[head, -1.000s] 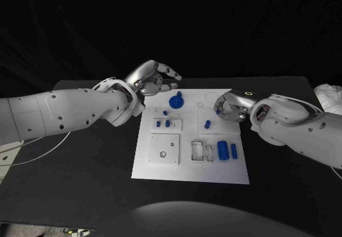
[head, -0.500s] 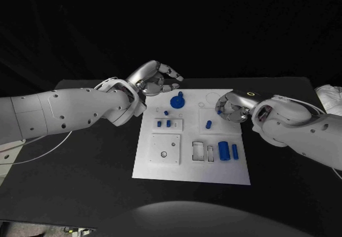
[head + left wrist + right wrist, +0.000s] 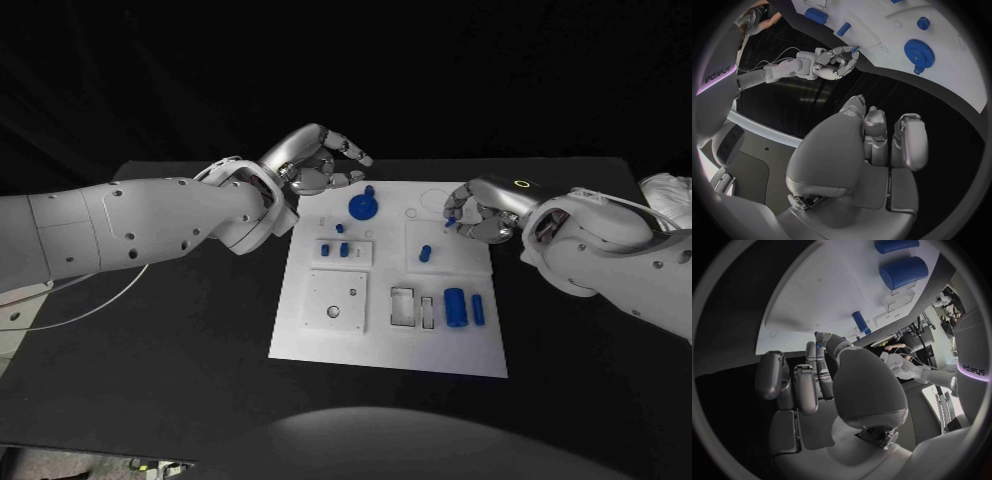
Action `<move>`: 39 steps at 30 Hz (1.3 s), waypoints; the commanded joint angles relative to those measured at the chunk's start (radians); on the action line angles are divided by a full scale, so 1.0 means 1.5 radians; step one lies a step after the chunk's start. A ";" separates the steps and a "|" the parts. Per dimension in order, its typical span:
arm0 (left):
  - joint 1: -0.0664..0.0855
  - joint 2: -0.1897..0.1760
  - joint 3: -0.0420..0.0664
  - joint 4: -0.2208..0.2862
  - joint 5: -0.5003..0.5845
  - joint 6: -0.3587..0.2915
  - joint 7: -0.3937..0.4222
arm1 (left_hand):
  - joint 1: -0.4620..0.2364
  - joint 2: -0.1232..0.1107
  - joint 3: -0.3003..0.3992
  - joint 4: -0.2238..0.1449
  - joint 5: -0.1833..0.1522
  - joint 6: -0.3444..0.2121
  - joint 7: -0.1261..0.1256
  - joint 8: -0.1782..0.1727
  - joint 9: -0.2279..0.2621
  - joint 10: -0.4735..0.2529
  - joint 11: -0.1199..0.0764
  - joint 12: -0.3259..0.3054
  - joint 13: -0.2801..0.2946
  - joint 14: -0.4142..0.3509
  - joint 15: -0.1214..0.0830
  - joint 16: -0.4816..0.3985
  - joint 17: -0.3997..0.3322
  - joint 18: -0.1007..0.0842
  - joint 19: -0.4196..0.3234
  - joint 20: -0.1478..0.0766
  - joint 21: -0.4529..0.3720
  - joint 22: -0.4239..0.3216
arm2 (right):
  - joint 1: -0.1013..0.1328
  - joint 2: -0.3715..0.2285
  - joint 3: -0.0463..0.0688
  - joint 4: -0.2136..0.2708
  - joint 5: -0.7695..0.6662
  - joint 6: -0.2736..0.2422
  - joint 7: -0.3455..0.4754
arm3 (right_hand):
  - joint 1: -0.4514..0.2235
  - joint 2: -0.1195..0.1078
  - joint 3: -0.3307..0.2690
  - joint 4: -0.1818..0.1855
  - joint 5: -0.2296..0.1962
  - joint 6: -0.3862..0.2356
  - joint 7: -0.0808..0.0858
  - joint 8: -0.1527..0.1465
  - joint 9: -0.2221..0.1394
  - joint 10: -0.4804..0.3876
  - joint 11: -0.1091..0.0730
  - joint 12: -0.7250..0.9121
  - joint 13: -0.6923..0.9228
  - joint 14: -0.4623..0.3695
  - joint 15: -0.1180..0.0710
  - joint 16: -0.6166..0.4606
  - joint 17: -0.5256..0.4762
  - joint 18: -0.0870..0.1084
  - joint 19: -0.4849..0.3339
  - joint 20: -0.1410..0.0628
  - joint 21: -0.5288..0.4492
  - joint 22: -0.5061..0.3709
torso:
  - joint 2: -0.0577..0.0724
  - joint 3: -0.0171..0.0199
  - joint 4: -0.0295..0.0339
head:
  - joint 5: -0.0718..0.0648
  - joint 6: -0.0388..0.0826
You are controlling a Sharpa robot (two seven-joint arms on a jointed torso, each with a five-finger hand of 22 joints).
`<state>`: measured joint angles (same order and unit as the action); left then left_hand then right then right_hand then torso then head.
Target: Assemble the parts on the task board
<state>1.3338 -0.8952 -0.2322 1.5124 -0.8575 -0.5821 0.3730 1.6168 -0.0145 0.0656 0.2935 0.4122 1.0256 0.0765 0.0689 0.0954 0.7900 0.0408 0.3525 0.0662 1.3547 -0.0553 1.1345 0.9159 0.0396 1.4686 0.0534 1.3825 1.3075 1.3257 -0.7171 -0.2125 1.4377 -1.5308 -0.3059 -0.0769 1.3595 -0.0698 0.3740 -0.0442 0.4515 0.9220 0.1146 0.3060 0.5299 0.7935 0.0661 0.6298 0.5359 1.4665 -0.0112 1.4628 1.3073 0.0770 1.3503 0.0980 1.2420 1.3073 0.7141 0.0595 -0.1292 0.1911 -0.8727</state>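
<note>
Lifting slightly since a moment ago, my right hand [image 3: 476,212] pinches a small blue peg [image 3: 450,222] above the task board [image 3: 389,345], ready for seating; my left hand [image 3: 320,160] hovers curled, holding nothing.

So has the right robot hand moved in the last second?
Yes. The right robot hand has lifted toward the task board's far edge, pinching a small blue part.

A robot test lab: black table [image 3: 173,370], white task board [image 3: 389,345], dark curtained surround.
</note>
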 commanded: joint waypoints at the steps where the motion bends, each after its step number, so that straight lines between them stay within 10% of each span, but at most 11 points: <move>1: -0.001 0.003 0.000 0.000 -0.002 0.012 -0.003 | 0.002 0.002 0.003 0.000 -0.004 0.006 0.001 0.003 -0.001 0.004 -0.001 0.003 -0.001 -0.001 0.004 0.003 -0.001 0.001 0.016 0.005 -0.003 0.139 | 0.005 -0.005 0.000 0.011 0.004 -0.009 0.004 | -0.004 0.006 -0.001 -0.002 0.002 0.003 0.002 0.003 0.002 0.006 0.000 -0.002 -0.001 0.005 -0.005 -0.002 0.054 0.003 -0.001 -0.004 0.002 0.105 | 0.000 -0.0002 0.0008 | -0.001 0.000; 22: -0.007 0.013 0.000 -0.010 -0.002 0.015 -0.006 | -0.002 0.002 0.004 0.000 -0.006 0.005 0.002 0.002 -0.002 0.005 0.000 0.002 -0.002 -0.004 0.005 -0.002 -0.008 0.003 0.012 0.005 -0.012 0.136 | 0.019 -0.009 0.000 0.124 0.029 0.033 0.003 | -0.008 0.004 -0.003 0.000 -0.001 -0.001 0.006 0.005 0.012 0.019 0.002 -0.007 -0.011 0.008 0.006 0.000 0.056 0.001 0.002 0.001 0.005 0.105 | 0.000 0.0009 0.0020 | 0.007 0.000; 39: -0.008 0.028 0.000 -0.018 -0.002 0.006 -0.005 | -0.003 0.002 0.006 0.000 -0.007 0.005 0.003 0.001 -0.002 0.006 0.001 0.001 -0.002 -0.009 0.006 -0.009 -0.017 0.005 0.009 0.006 -0.019 0.134 | 0.013 0.077 0.000 0.156 -0.042 0.109 -0.020 | -0.007 0.001 -0.002 -0.002 -0.010 -0.006 0.007 0.001 0.013 0.028 0.003 -0.010 -0.017 0.007 0.006 -0.002 0.051 0.002 0.000 0.004 0.001 0.104 | -0.007 -0.0025 0.0185 | 0.025 0.000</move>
<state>1.3216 -0.8565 -0.2323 1.4843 -0.8585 -0.5706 0.3608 1.6168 -0.0145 0.0710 0.2935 0.4084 1.0292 0.0802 0.0689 0.0938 0.7900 0.0408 0.3525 0.0646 1.3477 -0.0484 1.1268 0.8917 0.0395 1.4649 0.0570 1.3571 1.3074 1.3481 -0.6086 -0.2118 1.6763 -1.5336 -0.2064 -0.0887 1.3542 -0.0647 0.3739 -0.0441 0.4411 0.9164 0.1192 0.3091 0.5491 0.8290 0.0731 0.6187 0.5113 1.4628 -0.0073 1.4628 1.3078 0.0769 1.3503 0.0982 1.2453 1.3077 0.7074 0.0577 -0.1081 0.2278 -0.8727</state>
